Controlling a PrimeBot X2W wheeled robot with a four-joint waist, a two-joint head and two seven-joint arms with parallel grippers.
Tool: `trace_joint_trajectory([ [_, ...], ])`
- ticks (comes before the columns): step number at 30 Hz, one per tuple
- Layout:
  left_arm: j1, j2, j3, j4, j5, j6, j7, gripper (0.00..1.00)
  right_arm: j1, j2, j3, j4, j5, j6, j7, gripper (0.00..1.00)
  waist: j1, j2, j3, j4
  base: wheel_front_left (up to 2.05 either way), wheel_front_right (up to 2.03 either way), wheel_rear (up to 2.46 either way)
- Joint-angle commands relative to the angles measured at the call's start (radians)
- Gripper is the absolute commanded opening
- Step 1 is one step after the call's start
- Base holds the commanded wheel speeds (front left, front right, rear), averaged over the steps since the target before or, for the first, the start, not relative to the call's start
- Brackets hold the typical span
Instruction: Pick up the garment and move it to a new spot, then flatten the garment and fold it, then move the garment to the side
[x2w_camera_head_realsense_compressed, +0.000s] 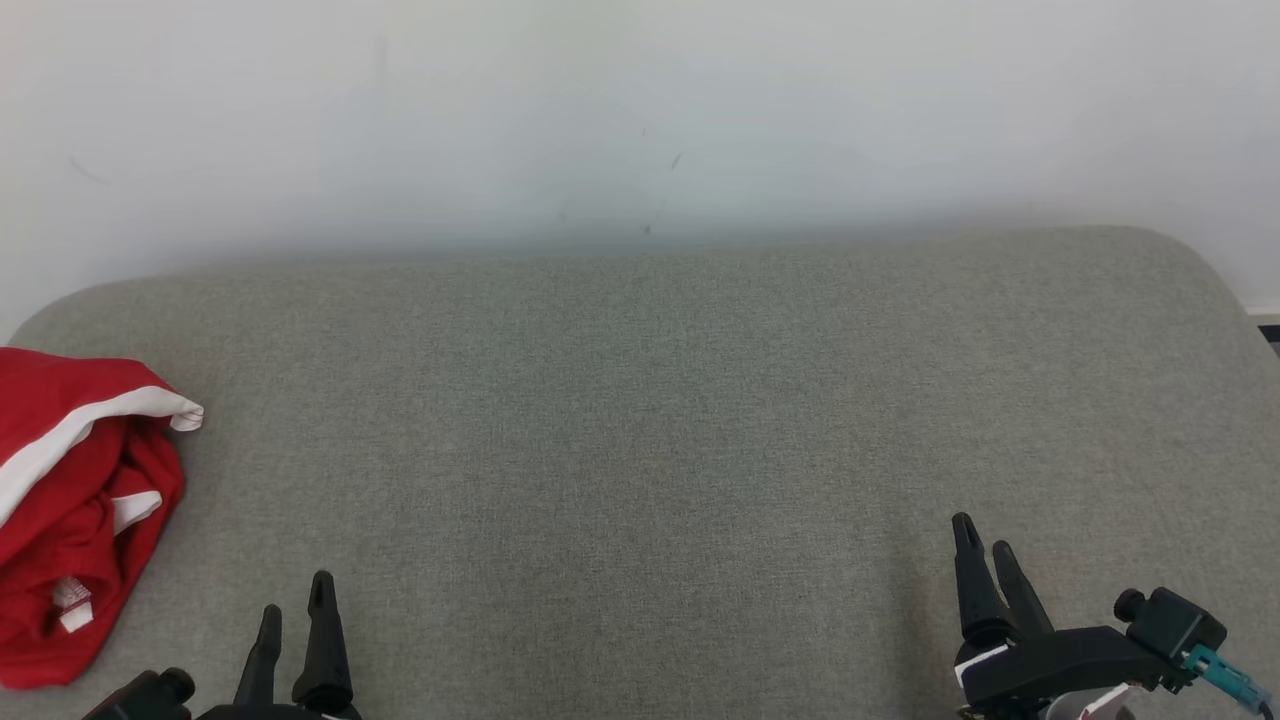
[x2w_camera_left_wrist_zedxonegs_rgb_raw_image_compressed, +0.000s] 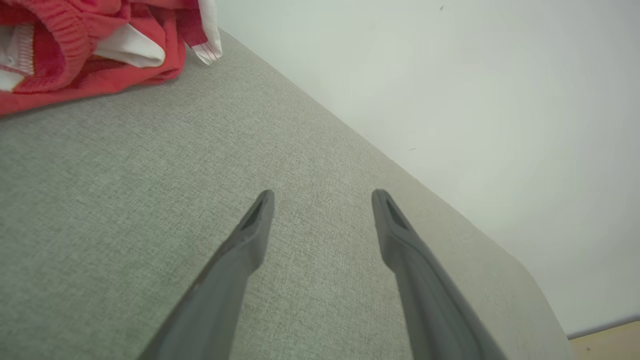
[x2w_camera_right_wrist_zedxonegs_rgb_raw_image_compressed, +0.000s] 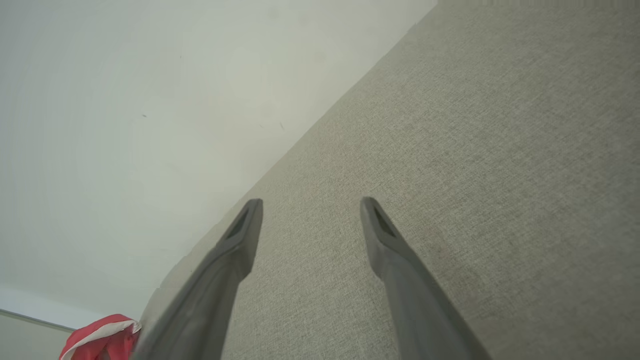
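Observation:
The garment (x2w_camera_head_realsense_compressed: 70, 500) is red with white stripes and lies crumpled at the left edge of the grey cushioned surface (x2w_camera_head_realsense_compressed: 640, 420). It fills the top left corner of the left wrist view as the garment (x2w_camera_left_wrist_zedxonegs_rgb_raw_image_compressed: 85, 45), and a small part of the garment (x2w_camera_right_wrist_zedxonegs_rgb_raw_image_compressed: 102, 337) peeks in at the bottom left of the right wrist view. My left gripper (x2w_camera_head_realsense_compressed: 296, 592) hovers open at the lower left, to the right of the cloth and apart from it, nothing between its fingers (x2w_camera_left_wrist_zedxonegs_rgb_raw_image_compressed: 250, 235). At the lower right my right gripper (x2w_camera_head_realsense_compressed: 984, 535) stands open and empty over bare fabric.
A pale wall (x2w_camera_head_realsense_compressed: 640, 120) runs along the far edge of the grey surface. The surface's far corners are rounded. A strip of floor (x2w_camera_left_wrist_zedxonegs_rgb_raw_image_compressed: 607, 342) shows past its end in the left wrist view.

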Motion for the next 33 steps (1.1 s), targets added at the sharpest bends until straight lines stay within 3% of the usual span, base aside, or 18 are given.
trace_joint_trajectory([
  [1, -0.006, 0.005, -0.002, -0.006, 0.033, 0.003, -0.01, 1.0, -0.027, -0.009, 0.004, -0.005, -0.032, 0.004, -0.009, 1.0, 0.0, 0.0, 0.0, -0.001, 0.0, 0.0, 0.0],
  [33, 0.012, 0.022, -0.055, 0.01, 0.42, 0.056, -0.095, 1.0, -0.038, -0.011, 0.032, 0.04, -0.408, 0.004, -0.093, 1.0, 0.0, 0.0, 0.004, -0.011, 0.0, 0.0, 0.0],
])
